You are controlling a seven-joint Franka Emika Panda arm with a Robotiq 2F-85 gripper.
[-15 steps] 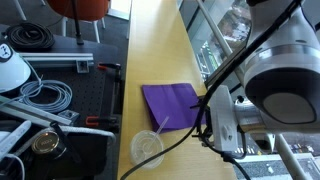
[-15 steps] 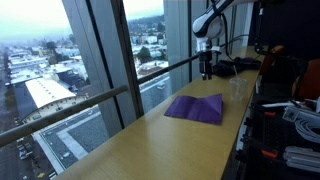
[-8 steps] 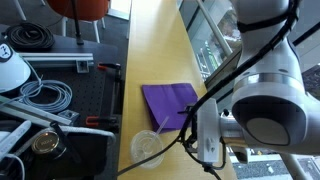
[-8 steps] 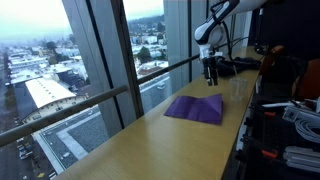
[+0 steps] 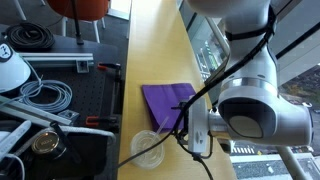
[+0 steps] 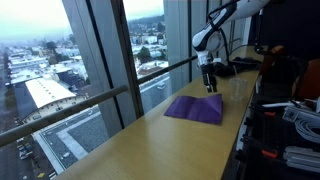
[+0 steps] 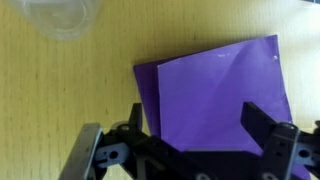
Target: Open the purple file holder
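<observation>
The purple file holder (image 5: 165, 103) lies flat and closed on the yellow wooden table, and shows in both exterior views (image 6: 195, 108). In the wrist view it fills the middle right (image 7: 222, 88), with a second purple layer showing along its left edge. My gripper (image 7: 200, 128) is open and empty, its two black fingers spread over the holder's near part. In an exterior view the gripper (image 6: 208, 82) hangs above the table just beyond the holder's far end, apart from it. In the other exterior view the arm partly hides the jaws.
A clear plastic cup (image 5: 147, 148) stands next to the holder, also seen in the wrist view (image 7: 65, 15) and in an exterior view (image 6: 238, 88). Tall windows (image 6: 110, 60) border one long table edge. Cables and gear (image 5: 40, 95) lie on the black bench beside the table.
The arm has swung toward the holder. The gripper has come down and nearer to the holder's end. The holder and cup have not moved.
</observation>
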